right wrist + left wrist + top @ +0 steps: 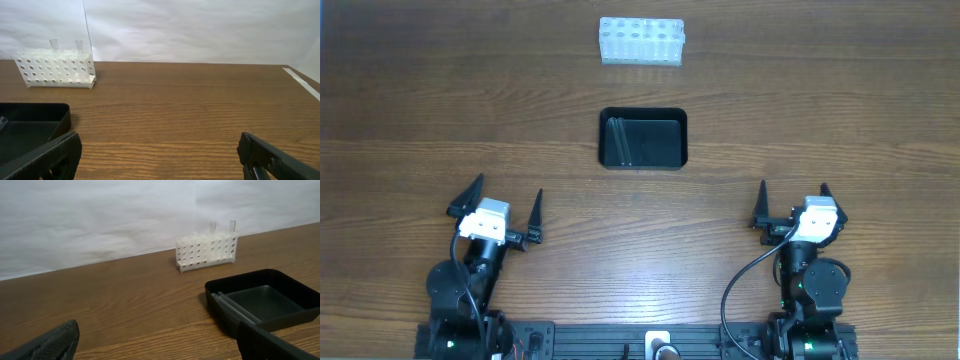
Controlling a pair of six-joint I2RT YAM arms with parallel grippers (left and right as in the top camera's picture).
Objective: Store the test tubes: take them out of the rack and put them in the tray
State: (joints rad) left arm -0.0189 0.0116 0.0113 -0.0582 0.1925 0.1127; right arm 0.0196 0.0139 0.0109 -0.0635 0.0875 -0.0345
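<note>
Hands empty — tubes split.
The left hand (509, 188) and right hand (793, 187) gape at the surface's (840, 100) near edge; far-edge rack (641, 42) holds two tubes (232, 226) — centre tray (643, 113) two more.

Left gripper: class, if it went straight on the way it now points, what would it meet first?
The way looks free: the left gripper points across bare table, passing beside the tray and the rack, likely missing both, though depth is uncertain.

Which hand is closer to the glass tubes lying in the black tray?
Left. The tubes lie at the left side of the tray, toward the left hand; the right hand sits beyond its opposite side, farther off.
</note>
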